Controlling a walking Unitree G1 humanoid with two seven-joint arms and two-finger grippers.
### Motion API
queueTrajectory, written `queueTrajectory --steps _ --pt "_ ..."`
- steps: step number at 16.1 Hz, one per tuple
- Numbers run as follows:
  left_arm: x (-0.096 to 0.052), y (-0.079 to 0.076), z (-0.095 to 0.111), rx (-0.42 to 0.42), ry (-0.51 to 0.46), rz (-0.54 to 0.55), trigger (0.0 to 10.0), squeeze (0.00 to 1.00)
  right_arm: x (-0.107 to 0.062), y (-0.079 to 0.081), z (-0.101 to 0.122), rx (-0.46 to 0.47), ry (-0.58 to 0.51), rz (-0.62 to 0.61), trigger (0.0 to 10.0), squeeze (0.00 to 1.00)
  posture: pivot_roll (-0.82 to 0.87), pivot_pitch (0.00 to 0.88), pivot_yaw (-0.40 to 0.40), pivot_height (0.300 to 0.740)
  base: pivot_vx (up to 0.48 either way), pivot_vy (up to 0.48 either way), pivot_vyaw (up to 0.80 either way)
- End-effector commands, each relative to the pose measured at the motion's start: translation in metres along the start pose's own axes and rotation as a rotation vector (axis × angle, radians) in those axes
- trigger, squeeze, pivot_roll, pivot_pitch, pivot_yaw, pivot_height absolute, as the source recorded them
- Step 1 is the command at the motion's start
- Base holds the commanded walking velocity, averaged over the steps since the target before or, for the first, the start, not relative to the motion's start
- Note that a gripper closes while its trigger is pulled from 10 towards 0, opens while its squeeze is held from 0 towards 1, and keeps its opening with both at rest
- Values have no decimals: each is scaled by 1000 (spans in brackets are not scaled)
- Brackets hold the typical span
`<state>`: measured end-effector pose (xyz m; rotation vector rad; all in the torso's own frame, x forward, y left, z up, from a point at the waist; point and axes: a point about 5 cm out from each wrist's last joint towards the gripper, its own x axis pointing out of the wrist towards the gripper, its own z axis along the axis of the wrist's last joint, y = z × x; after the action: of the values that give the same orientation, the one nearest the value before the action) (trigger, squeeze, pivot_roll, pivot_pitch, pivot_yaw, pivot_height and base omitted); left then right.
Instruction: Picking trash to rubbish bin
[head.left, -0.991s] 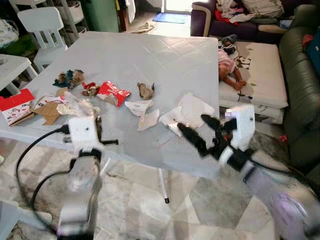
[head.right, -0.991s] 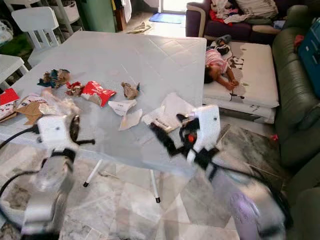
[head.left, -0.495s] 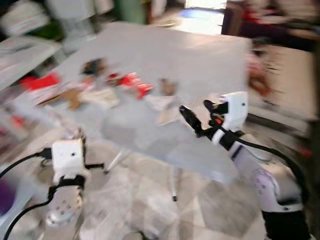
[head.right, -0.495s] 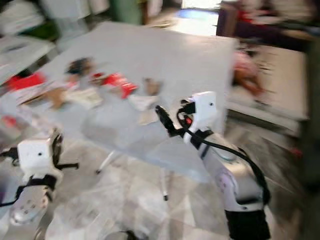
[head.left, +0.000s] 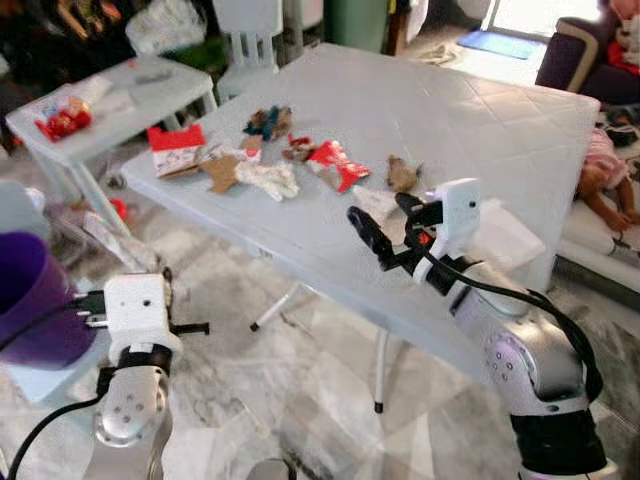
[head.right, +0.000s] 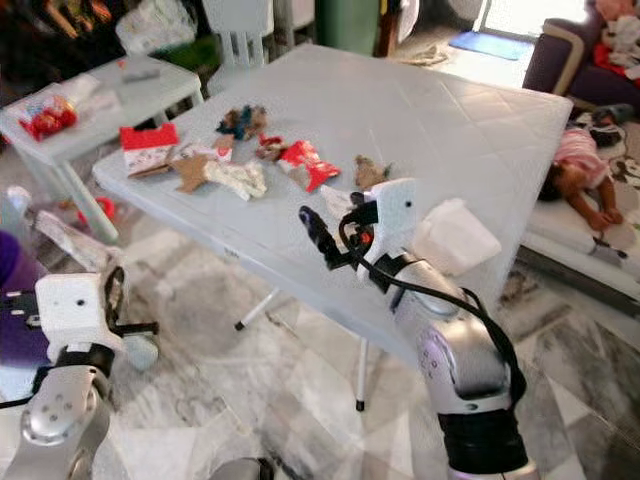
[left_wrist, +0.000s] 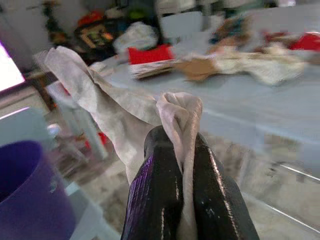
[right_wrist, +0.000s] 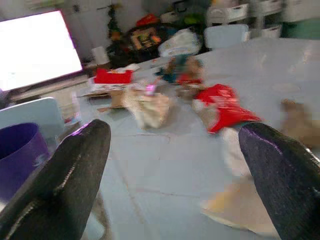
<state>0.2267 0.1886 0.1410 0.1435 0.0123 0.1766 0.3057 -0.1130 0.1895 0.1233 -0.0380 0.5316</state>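
Crumpled white paper trash (left_wrist: 125, 110) is clamped between the closed black fingers of the left gripper (left_wrist: 182, 165), low beside the round purple plastic bin (head.left: 30, 300) — well apart from the white plastic table (head.left: 480, 120). More scraps are seen on that table, among them a red foil wrapper (head.left: 336, 163). The right gripper (right_wrist: 175, 165) is held over the table's near edge, its fingers spread apart.

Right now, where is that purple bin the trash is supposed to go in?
The purple plastic rubbish bin stands on a light-coloured plastic chair at the robot's far left, beside the left pincer, which pinches a crumpled white paper scrap, off the big white table's corner.
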Motion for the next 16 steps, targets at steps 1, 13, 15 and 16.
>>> queueTrajectory --steps 1,13,15,16 --pt "1 -1 -1 -4 14 -8 0 0 1 -3 1 -9 -9 -14 10000 0 109 75 22 740 0 0 0" --pt "12 0 -8 -29 63 -90 0 0 39 -40 -27 -339 140 -288 10000 0 147 61 68 740 0 0 0" --pt "14 -3 -8 -32 65 -107 0 0 40 -40 -33 -292 154 -278 10000 0 141 64 73 740 0 0 0" --pt "15 -4 -7 -32 64 -113 0 0 40 -39 -33 -295 143 -279 10000 0 141 64 73 740 0 0 0"
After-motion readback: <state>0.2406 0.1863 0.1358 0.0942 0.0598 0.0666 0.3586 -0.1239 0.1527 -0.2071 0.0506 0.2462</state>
